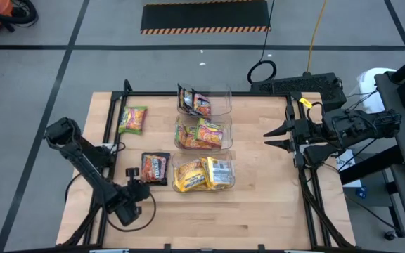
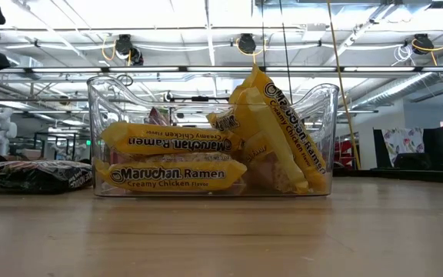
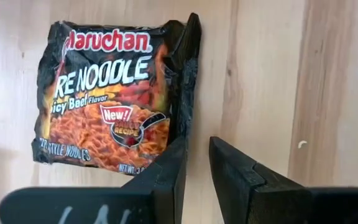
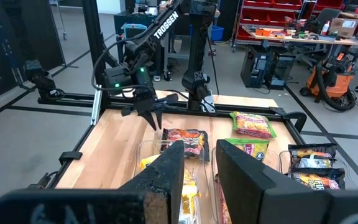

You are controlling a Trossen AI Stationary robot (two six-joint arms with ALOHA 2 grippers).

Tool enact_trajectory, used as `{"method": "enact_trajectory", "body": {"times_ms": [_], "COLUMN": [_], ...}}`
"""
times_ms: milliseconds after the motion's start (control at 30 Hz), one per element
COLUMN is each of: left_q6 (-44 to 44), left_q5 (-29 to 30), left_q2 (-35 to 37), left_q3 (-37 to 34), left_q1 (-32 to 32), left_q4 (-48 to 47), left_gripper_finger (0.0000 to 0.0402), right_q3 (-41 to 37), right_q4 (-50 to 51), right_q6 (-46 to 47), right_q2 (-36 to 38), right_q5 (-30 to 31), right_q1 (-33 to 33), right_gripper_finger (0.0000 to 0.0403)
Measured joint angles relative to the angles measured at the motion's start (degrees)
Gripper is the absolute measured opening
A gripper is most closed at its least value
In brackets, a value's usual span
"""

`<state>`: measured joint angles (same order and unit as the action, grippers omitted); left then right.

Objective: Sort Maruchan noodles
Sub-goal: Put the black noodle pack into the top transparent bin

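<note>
the left gripper hovers just beside a dark brown, glossy spicy-beef maruchan noodle packet lying flat on the pale wooden table, its fingers slightly apart and holding nothing. the step looks like picking up this loose packet; next the jaws need to straddle its edge and close. a green-yellow packet also lies loose, three clear plastic bins hold sorted packets, the right gripper waits open at the table's side, and a workshop lies beyond.
</note>
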<state>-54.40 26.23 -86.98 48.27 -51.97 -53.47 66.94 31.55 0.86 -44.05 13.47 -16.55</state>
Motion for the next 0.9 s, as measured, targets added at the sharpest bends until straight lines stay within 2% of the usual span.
{"method": "enact_trajectory", "body": {"times_ms": [200, 400, 667, 900], "left_q6": [0.1, 0.0, 1.3, 1.1], "left_q5": [3.3, 3.8, 0.8, -0.2], "left_q2": [0.0, -1.3, -8.0, -9.0], "left_q3": [0.0, -0.1, -0.1, -0.1], "left_q1": [-0.5, -0.5, -0.5, -0.6], "left_q4": [-0.7, -0.8, -0.7, -0.3], "left_gripper_finger": [0.0079, 0.0078, 0.0078, 0.0078], "right_q3": [0.0, 0.0, 0.0, 0.0], "right_q4": [0.0, 0.0, 0.0, 0.0], "right_q6": [0.3, 1.4, 1.5, 1.5], "right_q2": [0.0, 0.0, 0.0, 0.0], "right_q5": [0.0, 0.0, 0.0, 0.0], "right_q1": [0.0, 0.0, 0.0, 0.0], "right_gripper_finger": [0.0091, 0.0091, 0.0091, 0.0091]}}
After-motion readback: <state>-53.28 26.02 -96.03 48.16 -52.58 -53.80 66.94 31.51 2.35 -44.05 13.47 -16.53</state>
